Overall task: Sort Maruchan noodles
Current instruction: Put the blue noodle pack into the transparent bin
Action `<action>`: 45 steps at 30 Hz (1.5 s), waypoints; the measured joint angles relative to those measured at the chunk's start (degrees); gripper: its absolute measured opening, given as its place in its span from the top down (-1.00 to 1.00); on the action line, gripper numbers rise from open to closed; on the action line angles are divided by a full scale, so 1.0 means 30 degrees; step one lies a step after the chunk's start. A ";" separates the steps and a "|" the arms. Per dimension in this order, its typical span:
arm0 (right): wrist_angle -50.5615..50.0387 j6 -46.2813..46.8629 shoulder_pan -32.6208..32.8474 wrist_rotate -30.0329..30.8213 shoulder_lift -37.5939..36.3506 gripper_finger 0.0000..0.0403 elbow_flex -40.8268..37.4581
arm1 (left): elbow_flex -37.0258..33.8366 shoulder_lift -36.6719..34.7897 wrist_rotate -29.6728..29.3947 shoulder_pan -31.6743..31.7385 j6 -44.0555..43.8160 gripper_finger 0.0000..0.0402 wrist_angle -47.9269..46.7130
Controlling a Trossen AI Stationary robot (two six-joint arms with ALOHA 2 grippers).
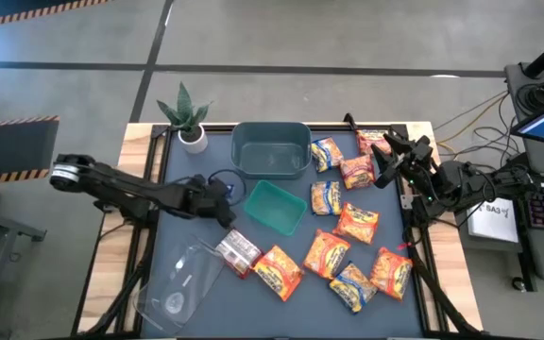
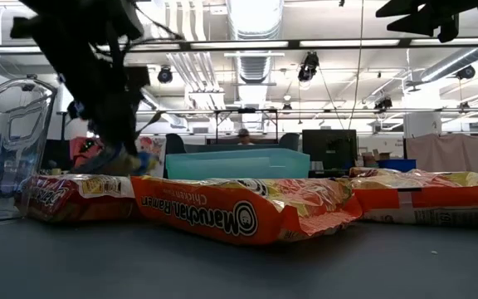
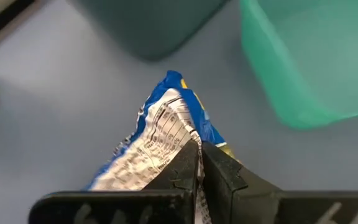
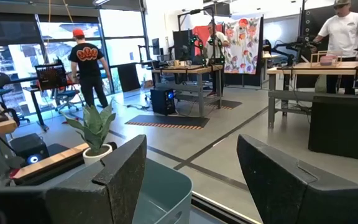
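2 arms over a dark worktop (image 1: pixel 196 302). Biggest item on it: grey-teal tub (image 1: pixel 271 147) at the far edge, w/ a green square tray (image 1: pixel 276 207) just in front of it. A clear plastic container (image 1: pixel 179 279) sits near the front-left corner, a potted plant (image 1: pixel 189 116) at the far-left corner.

Maruchan noodles: approx 10 packets spread over the right half and front centre, mostly orange-red (image 1: pixel 327 253), 1 dark red-with-white (image 1: pixel 238 251) beside the clear container.

Left gripper (image 1: pixel 223 195) is left of the tray, near the tub; its fingers (image 3: pixel 219 165) are pinched tight on the edge of a blue-and-white packet (image 3: pixel 166 134), which hangs clear of the worktop.

Right gripper (image 4: pixel 188 180) waits at the far-right corner, raised, fingers spread wide w/ nothing between them.
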 joint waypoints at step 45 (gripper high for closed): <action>0.0143 0.0044 0.0000 0.0000 0.0000 -0.19 -0.0006 | 0.8505 -0.1874 0.5056 -1.1967 -0.9436 1.00 -0.5612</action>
